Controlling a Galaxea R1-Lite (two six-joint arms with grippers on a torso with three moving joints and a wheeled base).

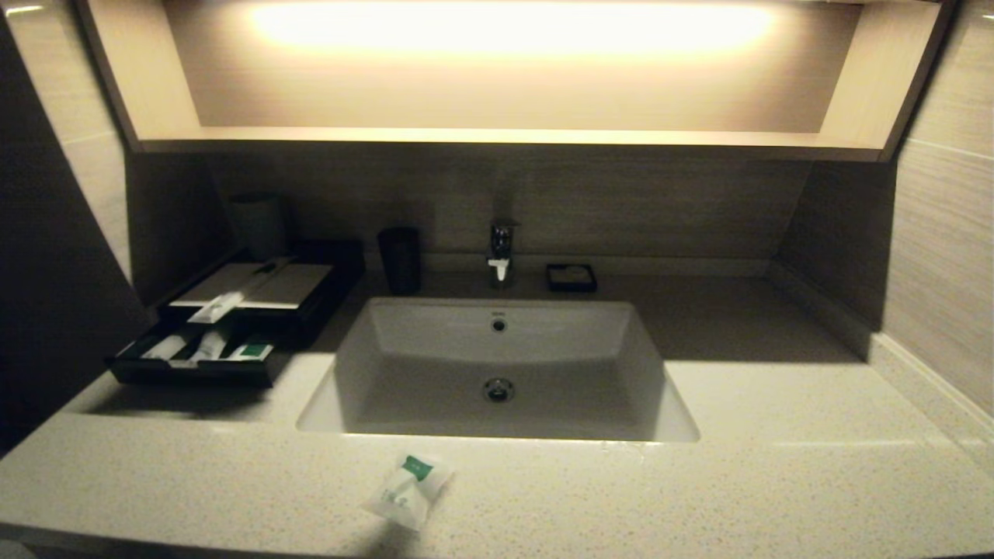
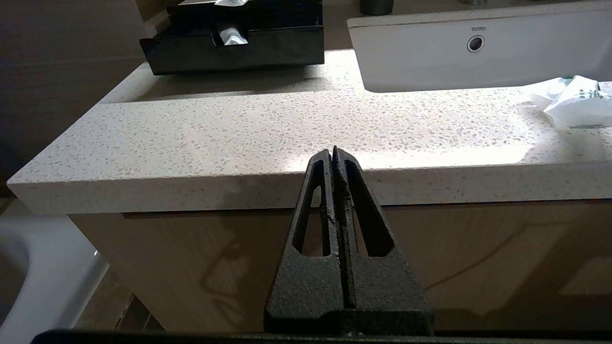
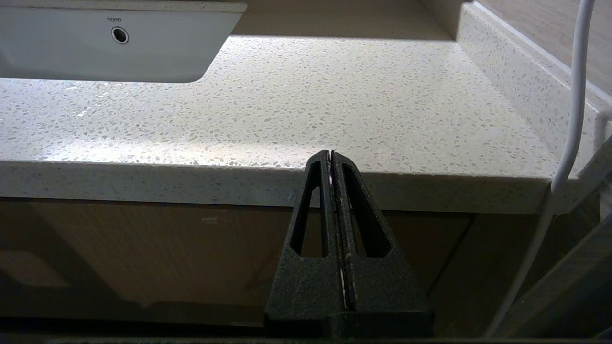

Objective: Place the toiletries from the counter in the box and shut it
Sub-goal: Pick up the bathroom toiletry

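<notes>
A squarish white packet with a green label (image 1: 408,489) lies on the speckled counter (image 1: 699,481) in front of the sink; in the left wrist view the packet (image 2: 571,102) sits far off to one side. The black box (image 1: 241,318) stands at the back left, its front tray pulled out with several packets (image 1: 210,347) inside and a slim packet (image 1: 220,306) on its pale top panel. My left gripper (image 2: 333,149) is shut and empty, below the counter's front edge. My right gripper (image 3: 331,153) is also shut and empty, low before the counter's right part. Neither arm shows in the head view.
A white sink (image 1: 497,373) with a chrome tap (image 1: 501,252) is set in the middle. A dark cup (image 1: 400,260) and a small black soap dish (image 1: 571,277) stand behind it. A white cable (image 3: 571,110) hangs near the right gripper.
</notes>
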